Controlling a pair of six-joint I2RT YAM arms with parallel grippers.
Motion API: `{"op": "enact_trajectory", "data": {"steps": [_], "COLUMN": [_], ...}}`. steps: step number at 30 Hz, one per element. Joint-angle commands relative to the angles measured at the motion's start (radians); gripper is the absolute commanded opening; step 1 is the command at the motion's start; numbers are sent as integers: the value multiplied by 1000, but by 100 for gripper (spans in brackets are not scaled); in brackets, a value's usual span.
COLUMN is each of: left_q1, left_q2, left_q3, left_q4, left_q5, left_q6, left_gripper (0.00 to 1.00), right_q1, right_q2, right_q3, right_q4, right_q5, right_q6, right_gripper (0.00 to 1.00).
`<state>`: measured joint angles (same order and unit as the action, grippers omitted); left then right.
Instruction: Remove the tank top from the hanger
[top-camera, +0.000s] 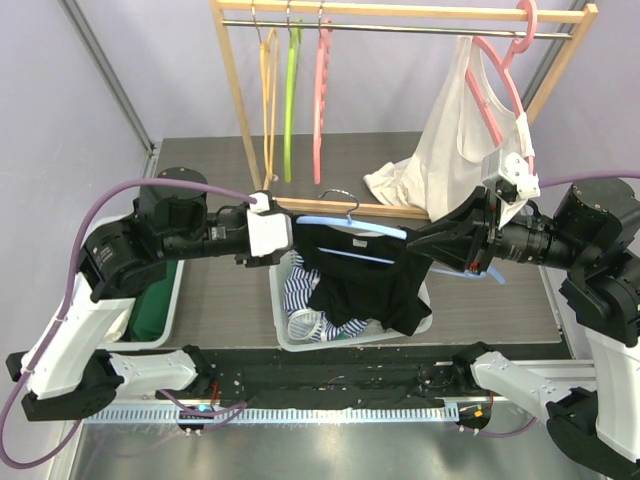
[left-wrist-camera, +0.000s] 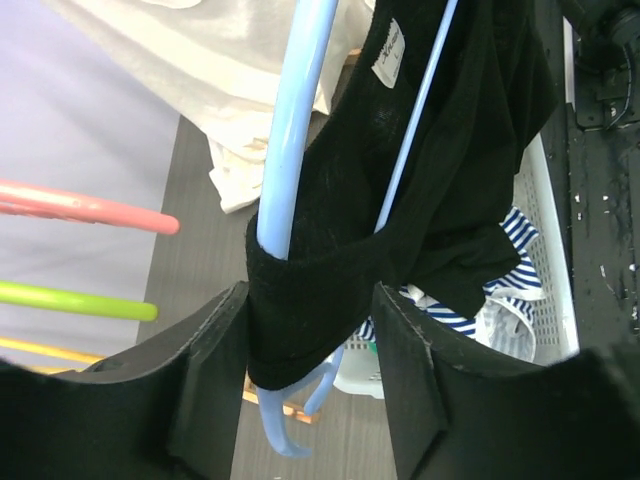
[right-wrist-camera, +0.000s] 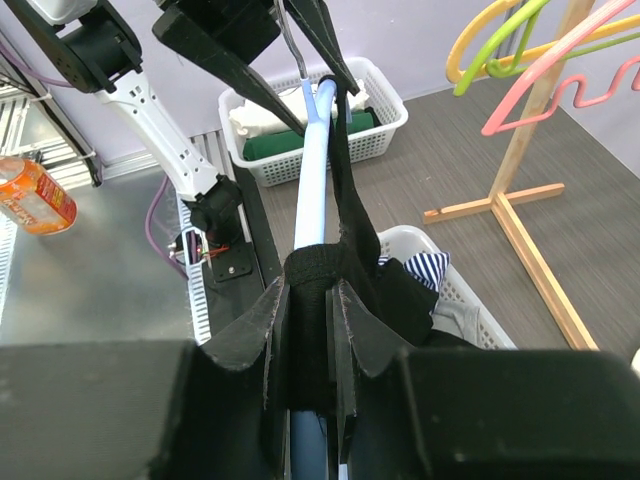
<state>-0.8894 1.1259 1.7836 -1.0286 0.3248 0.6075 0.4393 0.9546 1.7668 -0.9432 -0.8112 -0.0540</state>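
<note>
Left gripper (left-wrist-camera: 310, 315) straddled one shoulder of the black tank top (top-camera: 355, 270); I could not tell whether it pinched. Right gripper (right-wrist-camera: 310, 290) clamped the other shoulder against the blue hanger (left-wrist-camera: 295, 120). Between them the garment hung over a white basket (top-camera: 280, 320).

Top view high, looking down, wrist views close, facing each other (all share the hanger (left-wrist-camera: 290, 130))

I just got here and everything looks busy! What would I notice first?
A black tank top on a light blue hanger hangs stretched between the left gripper and right gripper, right above the white basket in the middle. Behind it, a cream top droops from a pink hanger on the wooden rack, back right.
</note>
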Motion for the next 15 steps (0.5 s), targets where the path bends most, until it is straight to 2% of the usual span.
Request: {"op": "enact_trajectory", "data": {"steps": [1, 2, 5, 15], "left_q1": [1, 1, 1, 1], "left_q2": [11, 14, 21, 75], "left_q3": [37, 42, 59, 149], "left_q4": [33, 32, 33, 55], "left_q5": [25, 26, 31, 79], "left_q6": [-9, -9, -12, -90], "left_gripper": [49, 44, 38, 37], "right_q1": [4, 4, 4, 4], "right_q2": [3, 3, -1, 10], "right_q3": [-9, -13, -21, -78], "right_q4": [106, 110, 121, 214], "right_q5": [-20, -20, -25, -49], "right_q6": [6, 8, 13, 51], "right_gripper": [1, 1, 1, 1]}}
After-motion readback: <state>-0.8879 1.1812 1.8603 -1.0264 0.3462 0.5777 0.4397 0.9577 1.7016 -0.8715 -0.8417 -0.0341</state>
